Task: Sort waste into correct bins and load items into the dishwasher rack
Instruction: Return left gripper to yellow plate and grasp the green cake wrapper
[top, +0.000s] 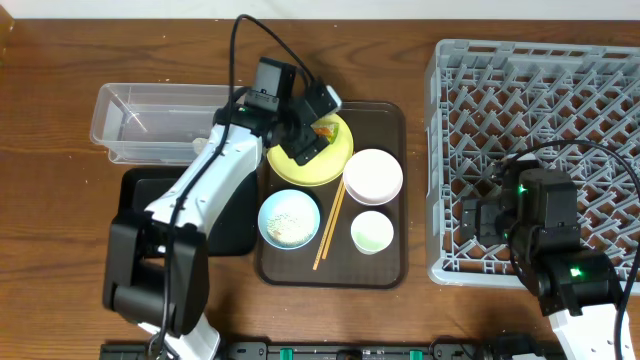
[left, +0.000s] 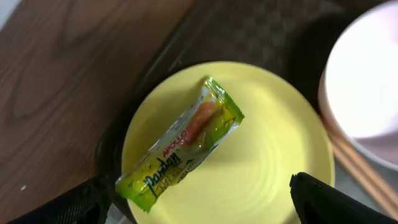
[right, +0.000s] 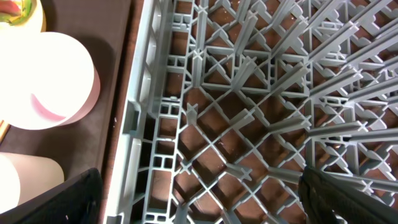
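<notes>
Green-and-orange foil, a small snack wrapper (left: 180, 146), lies flat and slantwise on the large round yellow plate (left: 261, 155), touching nothing else. The left gripper (top: 308, 140) hangs directly over it with its fingers spread wide to either side of the wrapper. It holds nothing, and the wrapper rests free between them. Judgement: this stance suits a descent onto the wrapper, the first waste item to go to a bin.

The plate sits at the rear left corner of the dark brown rectangular serving tray (top: 385, 255). Beside it on that tray are the white bowl (top: 373, 175), the light blue bowl (top: 290, 218) with whitish scraps in it, the small pale green cup (top: 372, 232), and thin wooden chopsticks (top: 329, 226) lying between the bowls.

The clear plastic rectangular tub (top: 130, 120) and the shallow black plastic tray (top: 232, 222) stand left of the serving tray, within the left arm's reach.

The large grey lattice dishwasher rack (top: 470, 60) stands to the right, with no dishes seen in it. The right gripper (right: 202, 193) hovers over its near left edge, spread wide and empty, apparently parked clear.
</notes>
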